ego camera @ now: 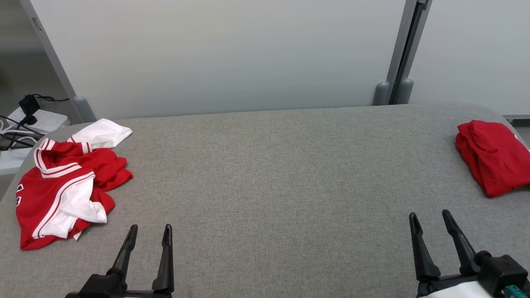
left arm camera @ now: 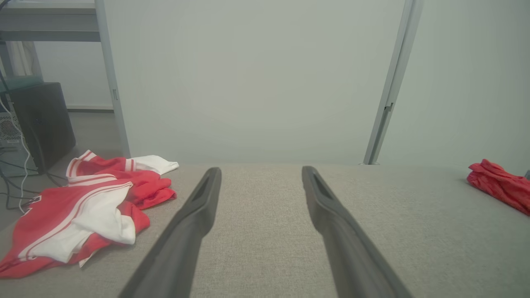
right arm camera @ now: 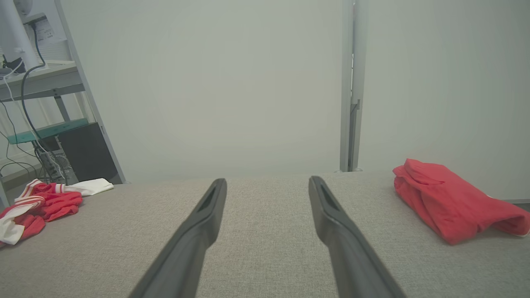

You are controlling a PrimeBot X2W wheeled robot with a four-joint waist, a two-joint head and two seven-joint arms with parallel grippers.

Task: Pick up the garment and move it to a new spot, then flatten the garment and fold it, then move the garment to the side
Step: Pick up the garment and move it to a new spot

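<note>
Garment [ego camera: 62, 190] lies free of both grippers. The left gripper [ego camera: 150, 227] is at the near edge of the grey table [ego camera: 269, 174] with its two dark fingers spread wide and nothing between them. The left wrist view shows the same gap [left arm camera: 261, 169], with only bare grey cloth between the fingers. The right gripper [ego camera: 429, 213] is at the near right, its fingers likewise wide apart and holding nothing.

The garment is a crumpled heap of red fabric with white panels and thin red-and-white stripes along its bands. One white sleeve or flap points toward the far edge, and part of a dark-edged print shows at its left rim. It sits on the left end of the table, to the left of the left gripper and a little farther from the robot. Its near hem is close to the fingertips but not touching them. In the left wrist view it [left arm camera: 83, 207] lies off to the left of the fingers, and it is well apart from the right gripper.

A plain red bundle [ego camera: 490, 155], loosely folded, lies at the far right end of the table, beyond the right gripper and to its right. A pale wall [ego camera: 227, 54] with a grey post [ego camera: 399, 62] stands behind the table. A white power strip [ego camera: 41, 120] with black cables [ego camera: 16, 128] lies past the left end.
</note>
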